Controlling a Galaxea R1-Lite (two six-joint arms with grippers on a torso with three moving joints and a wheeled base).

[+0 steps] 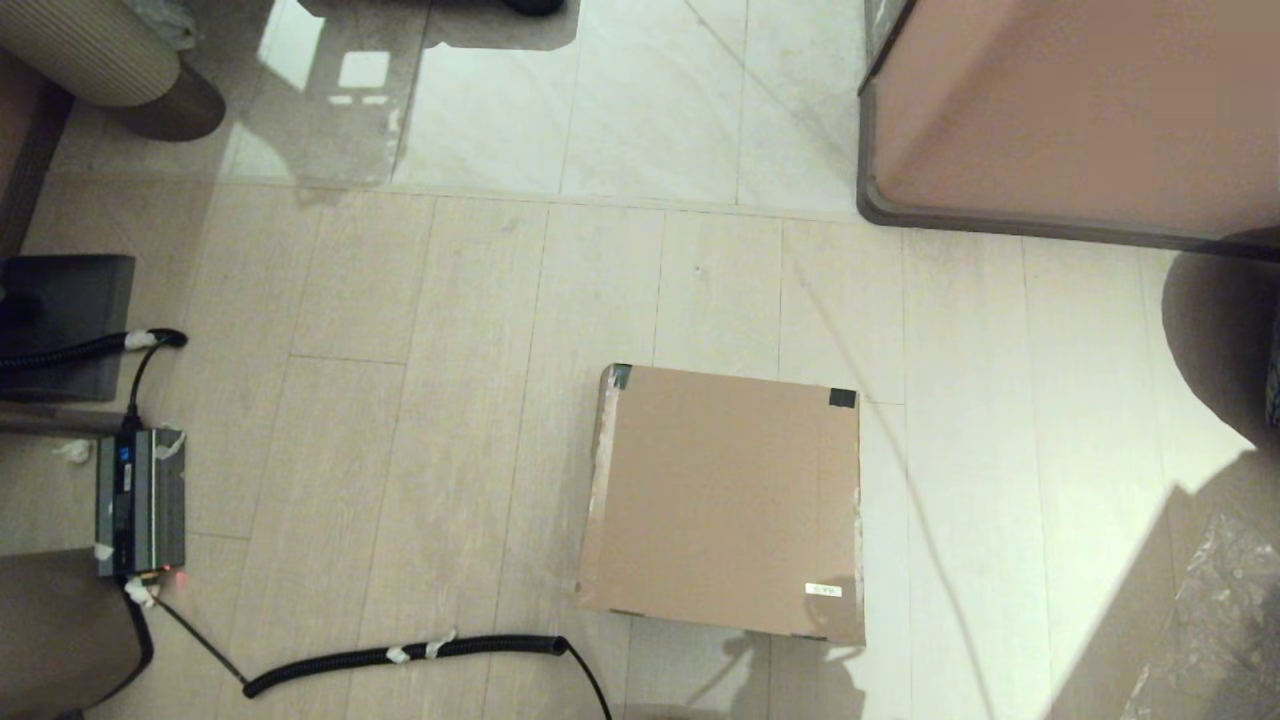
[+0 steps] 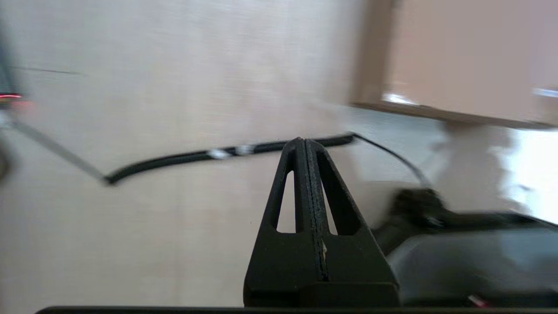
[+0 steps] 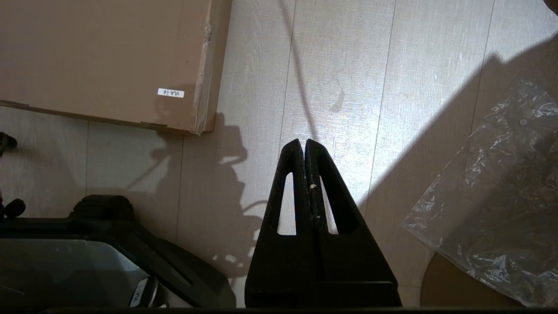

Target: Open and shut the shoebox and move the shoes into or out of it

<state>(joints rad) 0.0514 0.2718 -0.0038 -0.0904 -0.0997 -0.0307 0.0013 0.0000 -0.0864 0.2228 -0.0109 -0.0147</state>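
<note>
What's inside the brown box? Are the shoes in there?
I can't tell. The shoebox sits on the floor with its flap lid shut flat, so the inside is covered. On the lid I see only a white sticker and dark tape. No shoes show anywhere.

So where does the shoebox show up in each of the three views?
Head view: shoebox lies closed on the floor, low and just right of centre.
Left wrist view: its side and near edge sit in the upper right corner.
Right wrist view: its lid fills the upper left corner.
Shared landmark: the white sticker near one lid corner.
</note>
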